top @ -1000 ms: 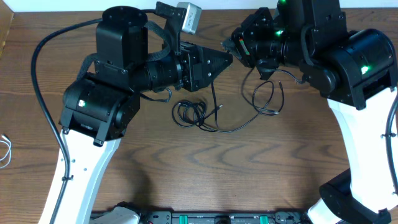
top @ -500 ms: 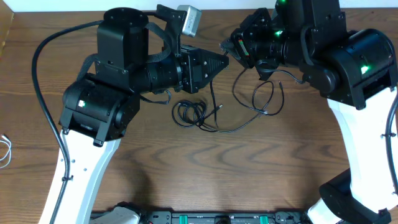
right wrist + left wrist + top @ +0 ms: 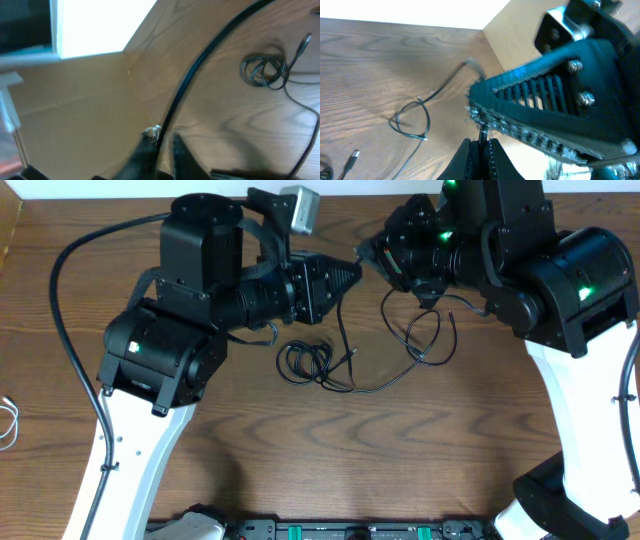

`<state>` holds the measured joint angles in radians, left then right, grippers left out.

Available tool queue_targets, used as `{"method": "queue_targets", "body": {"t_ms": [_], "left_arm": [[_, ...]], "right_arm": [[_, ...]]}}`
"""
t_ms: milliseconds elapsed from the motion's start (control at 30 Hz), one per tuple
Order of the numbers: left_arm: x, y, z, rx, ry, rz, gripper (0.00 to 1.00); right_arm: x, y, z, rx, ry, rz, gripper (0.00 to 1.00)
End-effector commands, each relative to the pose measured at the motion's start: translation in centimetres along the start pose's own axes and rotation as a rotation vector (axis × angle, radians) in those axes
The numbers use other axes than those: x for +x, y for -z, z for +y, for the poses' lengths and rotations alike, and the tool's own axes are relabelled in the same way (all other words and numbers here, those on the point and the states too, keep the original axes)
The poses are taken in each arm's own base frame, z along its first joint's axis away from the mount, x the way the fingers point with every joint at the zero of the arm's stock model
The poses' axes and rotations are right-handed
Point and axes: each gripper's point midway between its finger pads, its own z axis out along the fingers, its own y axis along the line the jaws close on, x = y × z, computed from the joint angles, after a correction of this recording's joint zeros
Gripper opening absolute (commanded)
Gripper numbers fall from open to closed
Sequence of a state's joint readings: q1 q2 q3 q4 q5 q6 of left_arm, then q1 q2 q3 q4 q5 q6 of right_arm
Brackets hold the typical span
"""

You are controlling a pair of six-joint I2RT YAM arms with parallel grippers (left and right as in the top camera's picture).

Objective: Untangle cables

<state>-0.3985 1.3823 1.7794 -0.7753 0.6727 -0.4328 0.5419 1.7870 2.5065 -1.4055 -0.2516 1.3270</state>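
"So, which step was in hand?"

"The pull-apart, by my reading. Far left, a white cord (image 3: 8, 422) lay at the edge of the bench (image 3: 300, 460), well apart from the rest. The left claw (image 3: 352, 276) was all but closed on a thin black strand (image 3: 341, 320), which hung down to the bench beside the small coil (image 3: 305, 362). Right of that, a loose loop (image 3: 432, 338) dangled below the right claw (image 3: 372, 252), which was pinched nearly closed on the top of that loop. The two claws stood close together above the bench."

"And the next move?"

"It called, I think, for drawing the claws apart slowly, so the cables slid free rather than cinching the coil or the loop into a knot. Whether both claws held one cable I could not tell."

"What did one view give that another did not?"

"Only the overhead view showed both arms, the white cord and the whole lie of the cables. The left wrist view showed what the overhead view hid. Its fingers (image 3: 466, 156) were closed on the strand, a ribbed dark part that I took for the other claw loomed just ahead, and a plug (image 3: 354, 156) lay loose. The right wrist view, though blurred, showed a black cord (image 3: 210, 65) running up from between its own fingers, with the coil beyond."
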Motion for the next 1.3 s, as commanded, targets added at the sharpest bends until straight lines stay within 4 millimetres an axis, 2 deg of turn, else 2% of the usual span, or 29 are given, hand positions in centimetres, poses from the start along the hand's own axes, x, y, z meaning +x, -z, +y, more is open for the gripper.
{"method": "queue_targets", "body": {"t_ms": [0, 67, 100, 200, 300, 500, 567, 633, 733, 833, 967, 1100, 1133, 1267], "left_arm": [[-2.6, 1.8, -1.4, -0.011, -0.007, -0.102, 0.07], [-3.6, 2.8, -2.7, 0.009, -0.034, -0.140, 0.07], [-4.1, 3.3, -3.3, 0.018, -0.039, -0.162, 0.07], [-5.9, 4.8, -5.3, 0.055, -0.072, -0.234, 0.07], [-8.0, 6.5, -7.9, 0.115, -0.124, -0.328, 0.08], [-12.4, 9.9, -11.2, 0.187, -0.163, -0.559, 0.07], [-14.0, 11.0, -11.5, 0.185, -0.151, -0.649, 0.08], [-15.5, 12.0, -10.9, 0.141, -0.128, -0.741, 0.07], [-17.1, 13.3, -8.5, 0.014, -0.070, -0.859, 0.07], [-18.3, 14.0, -5.7, -0.123, -0.085, -0.916, 0.08], [-19.2, 14.4, -0.5, -0.289, -0.053, -0.923, 0.07], [-20.3, 15.3, 6.6, -0.499, -0.054, -0.896, 0.08], [-20.6, 16.0, 9.3, -0.565, -0.035, -0.895, 0.08], [-21.6, 19.5, 16.4, -0.722, 0.035, -0.928, 0.07]], "right_arm": [[-0.7, 0.1, -0.3, 0.019, 0.116, -0.045, 0.36], [-1.4, 0.2, -0.7, 0.043, 0.177, -0.083, 0.64], [-1.7, 0.2, -1.0, 0.061, 0.197, -0.099, 0.73], [-2.5, 0.5, -2.5, 0.129, 0.220, -0.137, 0.90], [-3.7, 1.1, -5.0, 0.235, 0.197, -0.182, 0.99], [-4.7, 2.4, -8.4, 0.397, 0.187, -0.236, 0.99], [-4.6, 2.4, -8.4, 0.408, 0.262, -0.221, 0.99], [-4.6, 2.4, -8.4, 0.416, 0.337, -0.206, 0.99], [-4.7, 2.4, -8.4, 0.425, 0.410, -0.191, 0.99], [-4.7, 2.4, -8.4, 0.431, 0.471, -0.178, 0.99], [-4.6, 2.4, -8.4, 0.440, 0.556, -0.159, 0.99], [-4.6, 2.3, -8.5, 0.448, 0.602, -0.147, 0.99], [-4.6, 2.3, -8.5, 0.450, 0.613, -0.143, 0.99], [-4.4, 2.0, -8.8, 0.464, 0.644, -0.124, 0.99]]}}
